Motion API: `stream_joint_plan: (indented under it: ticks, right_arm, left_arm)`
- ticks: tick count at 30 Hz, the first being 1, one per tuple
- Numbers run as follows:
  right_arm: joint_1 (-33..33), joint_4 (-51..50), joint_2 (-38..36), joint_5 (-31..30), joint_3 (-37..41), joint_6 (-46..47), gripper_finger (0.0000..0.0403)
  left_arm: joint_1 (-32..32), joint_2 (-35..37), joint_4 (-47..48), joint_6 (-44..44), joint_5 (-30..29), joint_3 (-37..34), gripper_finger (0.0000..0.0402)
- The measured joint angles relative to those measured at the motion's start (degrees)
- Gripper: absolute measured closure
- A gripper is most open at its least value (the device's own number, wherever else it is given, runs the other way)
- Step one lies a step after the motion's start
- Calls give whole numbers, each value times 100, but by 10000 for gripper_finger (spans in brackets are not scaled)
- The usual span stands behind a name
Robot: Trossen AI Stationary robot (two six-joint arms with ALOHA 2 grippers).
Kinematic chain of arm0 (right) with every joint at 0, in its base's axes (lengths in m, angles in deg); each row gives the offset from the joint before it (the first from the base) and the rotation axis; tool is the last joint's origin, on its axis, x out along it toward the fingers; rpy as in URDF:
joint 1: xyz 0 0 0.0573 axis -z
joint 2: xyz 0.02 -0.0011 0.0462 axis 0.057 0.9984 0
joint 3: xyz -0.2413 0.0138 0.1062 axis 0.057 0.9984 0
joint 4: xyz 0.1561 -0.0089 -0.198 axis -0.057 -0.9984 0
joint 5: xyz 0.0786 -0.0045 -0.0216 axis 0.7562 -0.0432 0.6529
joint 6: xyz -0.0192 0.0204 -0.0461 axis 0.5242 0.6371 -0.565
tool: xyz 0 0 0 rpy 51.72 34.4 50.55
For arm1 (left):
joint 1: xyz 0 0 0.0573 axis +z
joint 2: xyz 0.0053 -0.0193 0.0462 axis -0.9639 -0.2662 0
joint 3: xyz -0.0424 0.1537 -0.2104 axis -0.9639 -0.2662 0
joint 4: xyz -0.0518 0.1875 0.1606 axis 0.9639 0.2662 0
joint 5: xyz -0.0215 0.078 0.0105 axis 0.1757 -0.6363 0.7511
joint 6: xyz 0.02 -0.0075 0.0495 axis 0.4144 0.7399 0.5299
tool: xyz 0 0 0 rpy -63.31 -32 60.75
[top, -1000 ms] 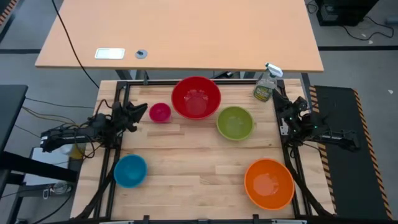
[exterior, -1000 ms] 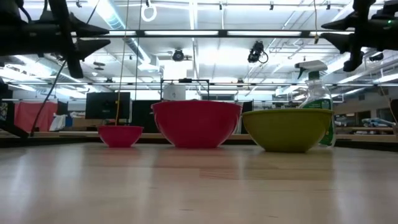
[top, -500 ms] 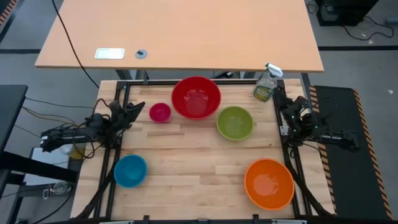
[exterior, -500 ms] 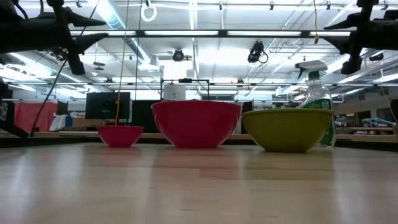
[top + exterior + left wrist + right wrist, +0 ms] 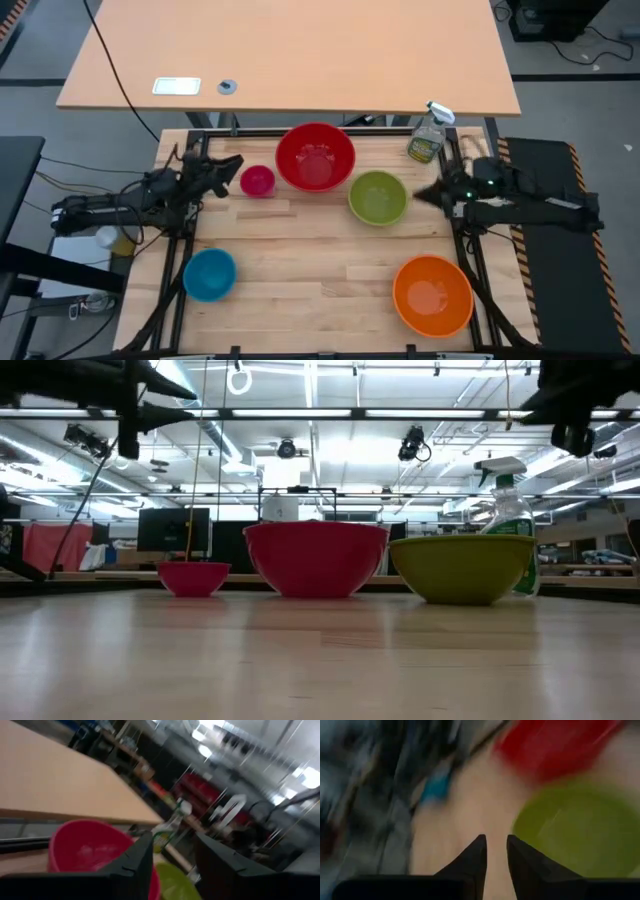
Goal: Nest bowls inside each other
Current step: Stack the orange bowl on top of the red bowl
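Five bowls rest on their bases on the wooden table: red (image 5: 315, 157) at the far middle, small pink (image 5: 257, 181) to its left, lime green (image 5: 378, 197) to its right, blue (image 5: 209, 274) near left, orange (image 5: 432, 295) near right. My left gripper (image 5: 230, 172) hovers open just left of the pink bowl, pointing level toward the red bowl (image 5: 85, 850). My right gripper (image 5: 420, 193) hovers just right of the green bowl (image 5: 575, 825), tipped downward, its fingers (image 5: 495, 840) a narrow gap apart with nothing between them.
A clear spray bottle (image 5: 428, 135) stands at the table's far right corner, behind my right arm. A black frame (image 5: 190, 150) runs along the table's edges. A second wooden table (image 5: 290, 55) lies beyond the far edge. Bare wood (image 5: 310, 260) lies between the bowls.
Both arms have moved from their earlier places at the table's sides. My left gripper has lifted and edged toward the pink bowl. My right gripper has swung out toward the green bowl and tipped from pointing upward to slanting down.
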Motion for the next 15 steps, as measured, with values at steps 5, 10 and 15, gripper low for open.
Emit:
stream_joint_plan:
  ticks: [5,10,15]
  right_arm:
    - [-66,-1873,1074,1895,-721,-892,295]
    - [-352,-3294,2032,1832,-963,-2264,227]
    - [-797,-3433,2842,1748,-968,-2716,167]
  left_arm:
    - [0,-773,780,386,-13,895,207]
    - [0,-1316,909,448,-11,1384,180]
    - [-4,-1556,914,419,34,1546,178]
